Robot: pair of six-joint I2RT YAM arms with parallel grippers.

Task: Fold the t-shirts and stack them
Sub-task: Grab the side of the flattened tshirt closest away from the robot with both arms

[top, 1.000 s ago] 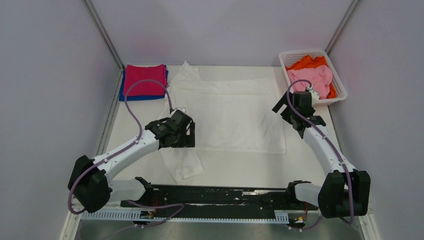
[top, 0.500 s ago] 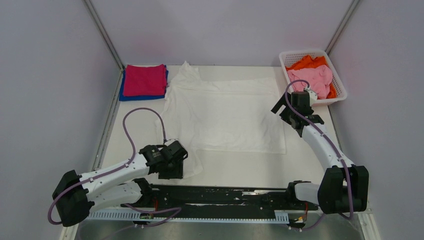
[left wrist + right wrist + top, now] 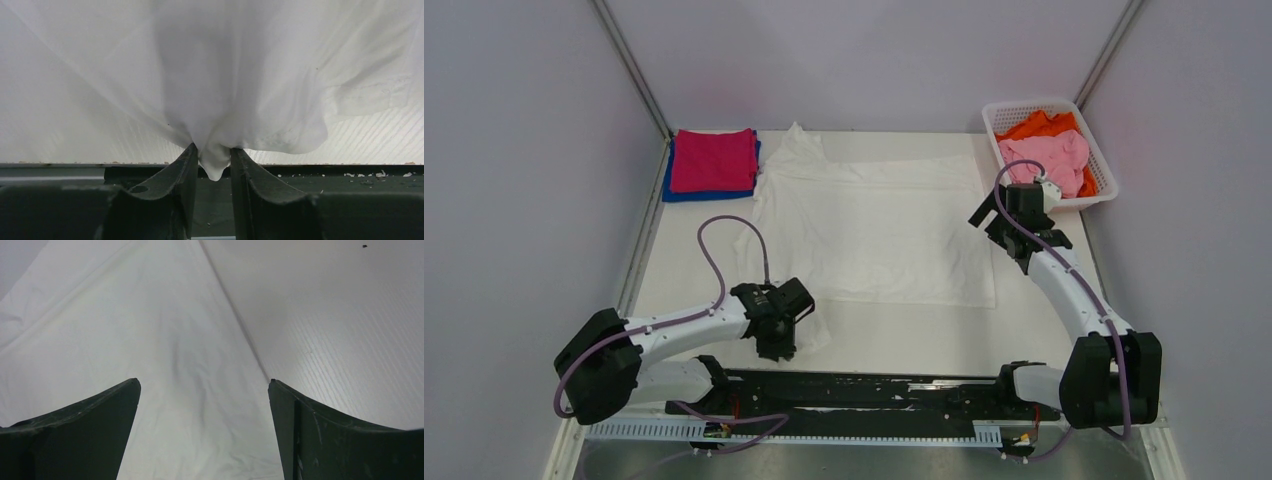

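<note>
Left tool (image 3: 213, 151) pinches white t-shirt (image 3: 225, 75); right tool (image 3: 202, 383) gapes.

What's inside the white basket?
A crumpled pink t-shirt lies on top of an orange t-shirt inside the basket. Anything underneath them is covered up.

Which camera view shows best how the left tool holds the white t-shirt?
The left wrist view: there the left tool pinches a bunch of the white t-shirt. The top view hides the pinch under the tool. The right wrist view shows only flat cloth.
</note>
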